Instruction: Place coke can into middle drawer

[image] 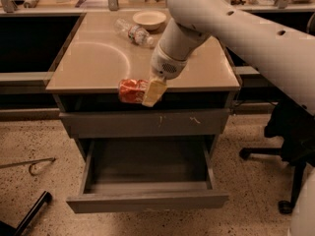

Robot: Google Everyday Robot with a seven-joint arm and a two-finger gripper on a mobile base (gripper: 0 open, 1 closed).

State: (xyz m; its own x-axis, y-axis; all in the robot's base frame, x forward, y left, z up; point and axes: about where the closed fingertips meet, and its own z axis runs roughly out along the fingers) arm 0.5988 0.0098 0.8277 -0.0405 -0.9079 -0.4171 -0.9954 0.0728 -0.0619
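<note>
The coke can (131,90), red and shiny, lies on its side in my gripper (142,92), which is shut on it. One yellowish finger (154,92) shows on the can's right side. The can hangs at the front edge of the tan countertop (93,63), just in front of the dark gap under it. Below it is a closed grey drawer front with white scratch marks (147,123). Under that, the middle drawer (147,201) is pulled out wide open, with a plain front and nothing inside. My white arm (221,18) reaches in from the upper right.
A clear plastic bottle (134,32) lies on the back of the countertop beside a white bowl (149,18). A black office chair (290,146) stands at the right. A metal hook (30,165) and a black bar (30,213) lie on the speckled floor at the left.
</note>
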